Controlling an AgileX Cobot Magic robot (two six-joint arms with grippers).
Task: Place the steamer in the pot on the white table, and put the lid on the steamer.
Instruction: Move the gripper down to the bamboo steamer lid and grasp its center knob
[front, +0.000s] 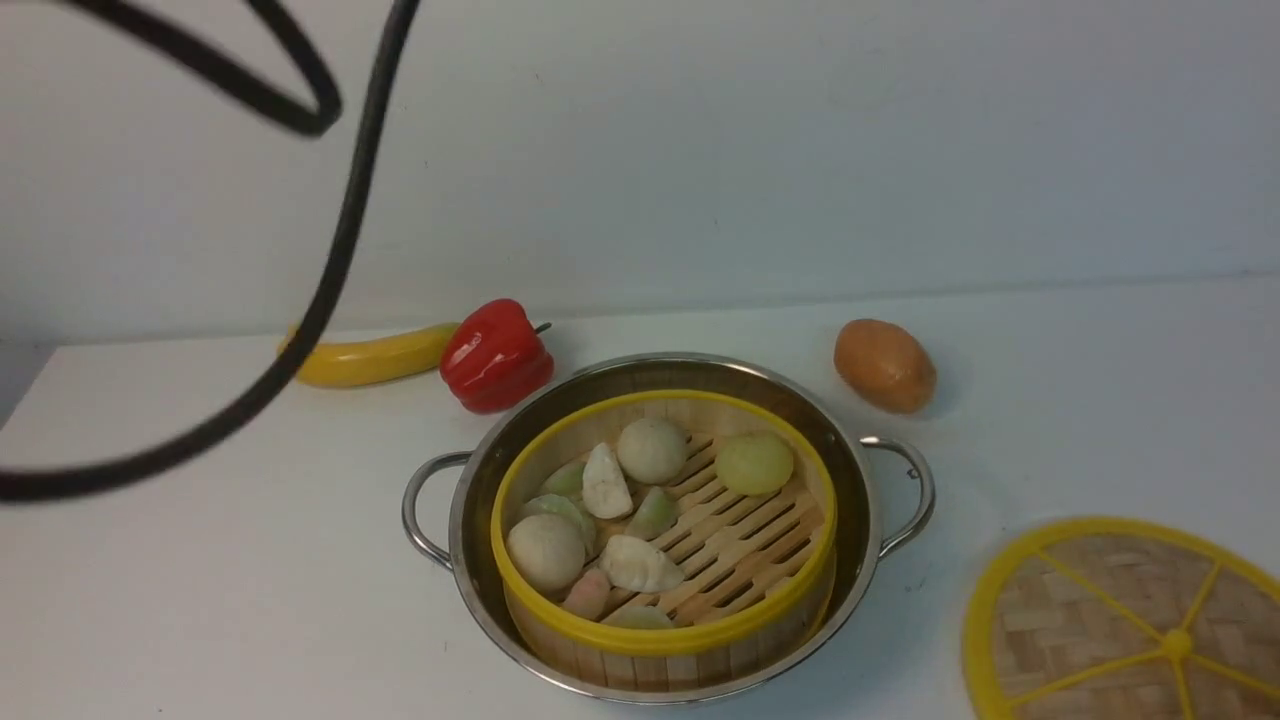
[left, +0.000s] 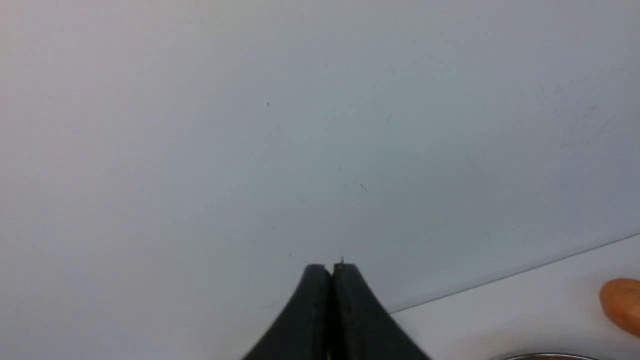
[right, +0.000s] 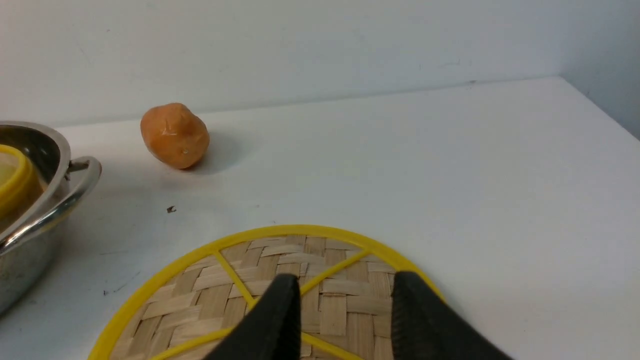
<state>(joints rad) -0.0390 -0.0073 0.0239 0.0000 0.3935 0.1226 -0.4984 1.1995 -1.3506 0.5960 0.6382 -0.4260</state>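
Steamer (front: 742, 540), a round bamboo basket with yellow rims and pale buns on its slatted floor, sits inside the wide shiny stainless-steel pot (front: 852, 500) at the near centre of the matte white table (front: 200, 600). At the near right, apart from the pot, the flat woven-bamboo lid (front: 1120, 620) with yellow rim and spokes lies on the tabletop. The right gripper (right: 346, 280) is over it, jaws parted, gripping nothing. Farther back lie a brown potato (front: 885, 365), a red bell pepper (front: 495, 355) and a yellow banana (front: 370, 357). Behind stands a plain pale wall (front: 800, 150), which the left gripper (left: 331, 267) faces, closed and empty.
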